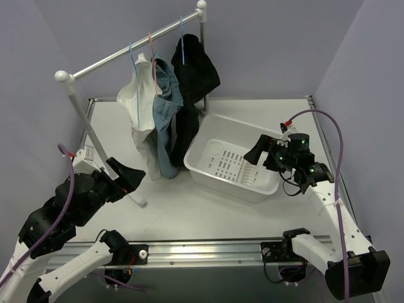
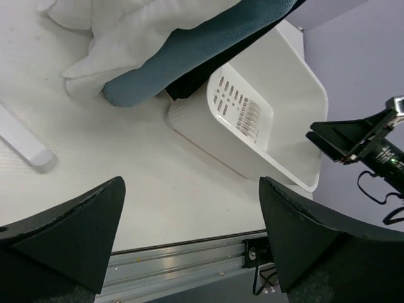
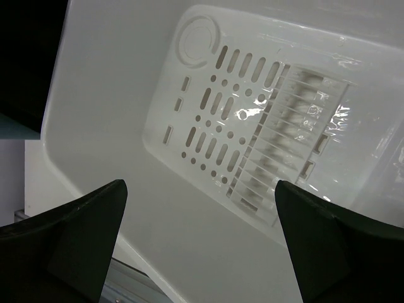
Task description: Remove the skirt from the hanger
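One rail of silver metal tube with white knobs (image 1: 120, 55) stands behind the single white slotted plastic tub (image 1: 230, 184) on the pale worktop (image 1: 208, 214). The rail carries three hangers and three garments. The large black pleated fabric skirt (image 1: 192, 76) hangs on a thin light-blue wire hanger (image 1: 182, 49), nearest the tub, and its hem drops just beside the tub's front left corner. Farther left of the tub come a blue denim garment (image 1: 165, 104) on one thin pink hanger (image 1: 152, 53), then a white garment (image 1: 136, 101) on the second light-blue hanger (image 1: 134, 63). There are two claws. The left claw (image 1: 129, 180) sits left of the tub, spread apart and holding nothing. The right claw (image 1: 257, 151) hovers over the tub's right end, also spread and holding nothing.
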Controlling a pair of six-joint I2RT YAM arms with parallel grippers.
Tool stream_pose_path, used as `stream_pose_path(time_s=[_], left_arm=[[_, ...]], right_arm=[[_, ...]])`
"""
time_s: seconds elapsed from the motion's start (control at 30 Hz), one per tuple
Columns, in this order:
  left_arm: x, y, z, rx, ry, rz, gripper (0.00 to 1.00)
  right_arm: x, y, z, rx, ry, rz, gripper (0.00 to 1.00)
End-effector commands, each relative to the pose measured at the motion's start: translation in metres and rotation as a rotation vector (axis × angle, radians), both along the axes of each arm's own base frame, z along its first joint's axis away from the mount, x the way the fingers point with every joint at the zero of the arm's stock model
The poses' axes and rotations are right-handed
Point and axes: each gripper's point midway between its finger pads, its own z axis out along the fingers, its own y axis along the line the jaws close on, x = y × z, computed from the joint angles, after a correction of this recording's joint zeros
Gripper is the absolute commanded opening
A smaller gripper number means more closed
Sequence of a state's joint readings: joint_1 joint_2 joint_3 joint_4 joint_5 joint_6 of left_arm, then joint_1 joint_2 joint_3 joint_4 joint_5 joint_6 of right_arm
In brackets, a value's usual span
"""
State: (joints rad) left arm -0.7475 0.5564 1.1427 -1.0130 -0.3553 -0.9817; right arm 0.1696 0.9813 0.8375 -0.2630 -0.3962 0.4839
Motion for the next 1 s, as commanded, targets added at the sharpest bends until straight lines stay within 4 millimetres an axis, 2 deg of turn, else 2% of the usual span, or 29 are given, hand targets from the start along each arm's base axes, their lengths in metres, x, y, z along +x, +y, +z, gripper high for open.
stream_pose_path(time_s=[0.0,0.07,0.1,0.2,0.23,0.37,0.4,0.47,0.5,0.6,0.8,0.83,0.93,0.97], left_arm=[[0.014,0.004,0.025,0.096,-0.051,0.017,0.95],[0.026,0.004,0.033,0.164,-0.049,0.043,0.93],[0.027,0.007,0.049,0.165,-0.07,0.051,0.92],[0.041,0.004,0.065,0.222,-0.087,0.066,0.91],[0.046,0.001,0.077,0.223,-0.105,0.071,0.91],[0.059,0.007,0.103,0.298,-0.183,0.094,0.9],[0.065,0.0,0.118,0.28,-0.245,0.081,0.9],[0.071,-0.004,0.129,0.291,-0.308,0.068,0.9],[0.074,-0.007,0.142,0.289,-0.363,0.063,0.9],[0.085,-0.009,0.16,0.303,-0.417,0.08,0.9],[0.118,-0.016,0.172,0.399,-0.414,0.089,0.89],[0.131,-0.015,0.166,0.425,-0.387,0.095,0.89],[0.153,-0.012,0.161,0.439,-0.356,0.093,0.84],[0.161,-0.004,0.16,0.418,-0.347,0.089,0.82]], right_arm=[[0.005,-0.003,0.027,0.007,-0.083,-0.019,1.0],[0.005,-0.005,0.031,0.0,-0.093,-0.023,1.0],[0.005,-0.007,0.032,-0.007,-0.09,-0.03,1.0],[0.002,-0.004,0.031,0.003,-0.084,-0.019,1.0],[0.002,-0.003,0.032,0.008,-0.086,-0.015,1.0],[0.0,0.002,0.032,0.021,-0.081,0.014,1.0],[0.0,0.005,0.035,0.025,-0.092,0.031,1.0],[-0.002,0.012,0.045,0.044,-0.115,0.071,1.0],[-0.003,0.013,0.049,0.044,-0.129,0.081,1.0],[-0.004,0.012,0.06,0.036,-0.163,0.085,1.0],[-0.004,0.01,0.068,0.01,-0.186,0.095,1.0],[-0.004,0.01,0.068,0.01,-0.186,0.097,1.0],[-0.004,0.012,0.069,0.021,-0.182,0.103,1.0],[-0.004,0.013,0.069,0.024,-0.183,0.106,1.0]])
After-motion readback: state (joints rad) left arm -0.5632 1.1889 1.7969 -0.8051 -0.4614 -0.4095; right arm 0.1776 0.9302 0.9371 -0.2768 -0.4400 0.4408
